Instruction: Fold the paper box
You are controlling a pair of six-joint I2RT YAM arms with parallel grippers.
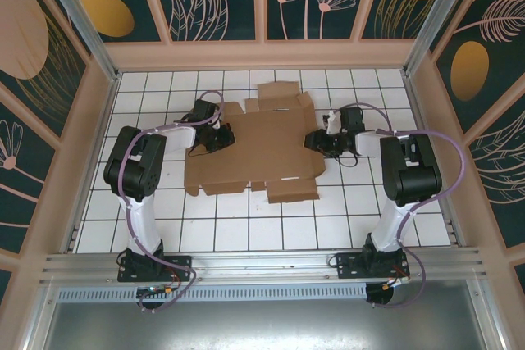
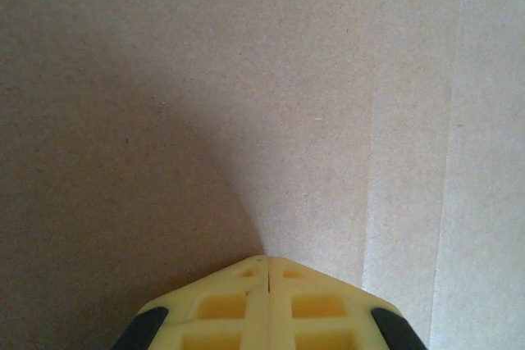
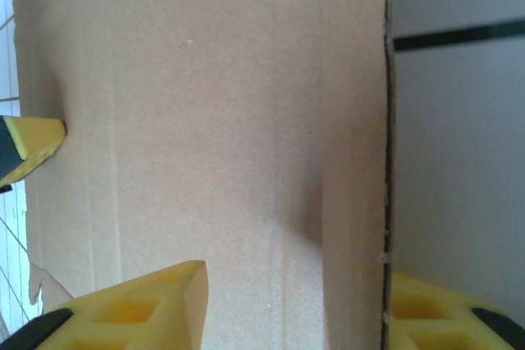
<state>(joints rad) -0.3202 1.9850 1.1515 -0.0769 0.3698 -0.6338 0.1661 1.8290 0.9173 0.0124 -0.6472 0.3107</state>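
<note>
Box (image 1: 262,145) is a flat brown cardboard sheet, unfolded, lying mid-table (image 1: 164,219) on white tiles, flaps sticking out at the far and near edges. Top view shows the whole layout: left gripper (image 1: 215,135) sits on the sheet's left side and right gripper (image 1: 320,142) at its right edge. The arms come in from both sides. Jaw state is unreadable from up there.

Left wrist view gives it: left gripper (image 2: 267,264) has its yellow fingers (image 2: 221,305) pressed together with no gap, nothing pinched, tips down against bare cardboard (image 2: 246,79). A faint crease line runs down the right of that view.

Right wrist view: right gripper (image 3: 297,280) has its jaws spread. One finger (image 3: 156,305) lies over the cardboard (image 3: 205,104) and the other sits past the sheet's cut edge, over the tile (image 3: 459,161), so the edge runs between them. Cannot tell if either finger touches the sheet, and there is no pinch. That view also shows a yellow tip (image 3: 37,143) on the sheet's left margin; cannot tell whose.
</note>
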